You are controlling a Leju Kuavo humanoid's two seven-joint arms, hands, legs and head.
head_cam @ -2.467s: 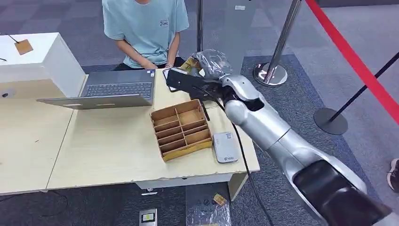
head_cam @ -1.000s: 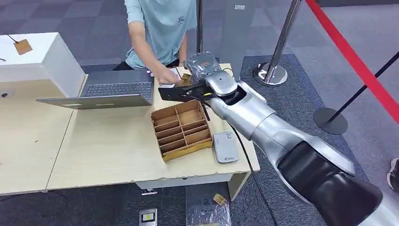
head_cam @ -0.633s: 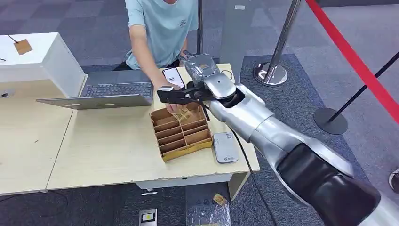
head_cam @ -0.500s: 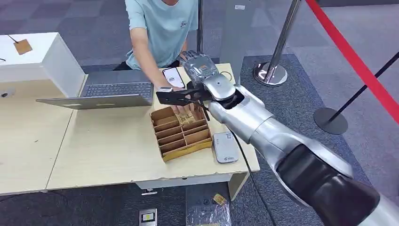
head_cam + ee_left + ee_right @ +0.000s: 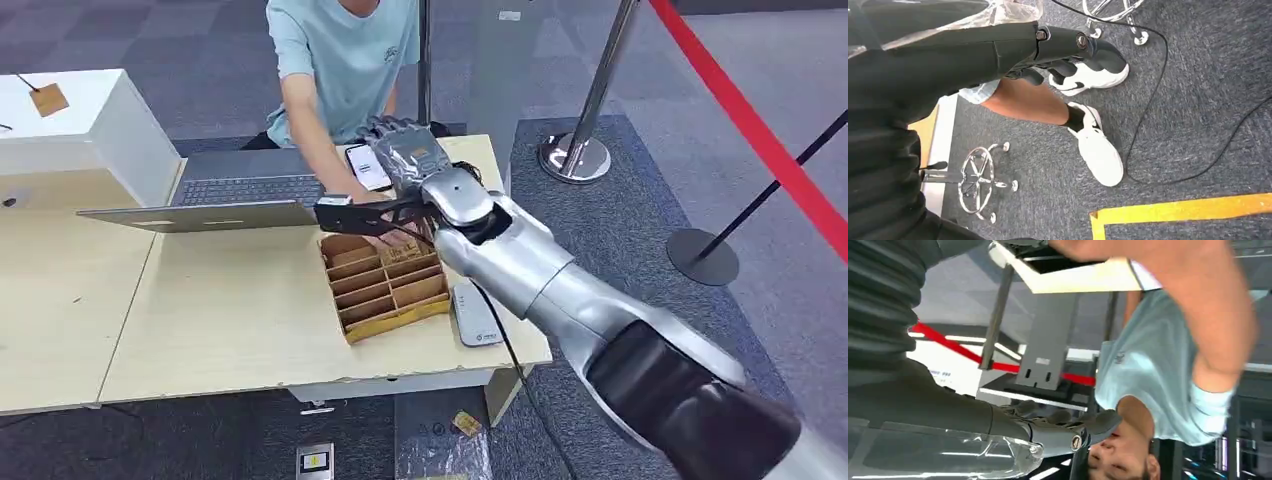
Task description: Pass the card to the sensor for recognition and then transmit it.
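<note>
Card hidden under person's hand (image 5: 372,232) inside divided box (image 5: 385,275).

Head view inventory. One open grey laptop (image 5: 240,197) on the light wooden tabletop (image 5: 220,310), at 10 o'clock from the frame centre. One brown cardboard divider tray (image 5: 383,285) near centre. One white flat card reader (image 5: 476,313) just beside the tray at 3 o'clock of it. One white-screened smartphone (image 5: 367,166) at 12 o'clock of the tray. One white box-shaped cabinet (image 5: 95,130) at far 10 o'clock, carrying one small brown card (image 5: 50,99). Two barrier posts: one with a chrome base (image 5: 578,150) at 1 o'clock, one with a dark round base (image 5: 704,256) at 3 o'clock. One red barrier belt (image 5: 745,115). One person in a light blue T-shirt (image 5: 345,60) at 12 o'clock. One silver robot arm ending in one grey right hand (image 5: 400,155).
</note>
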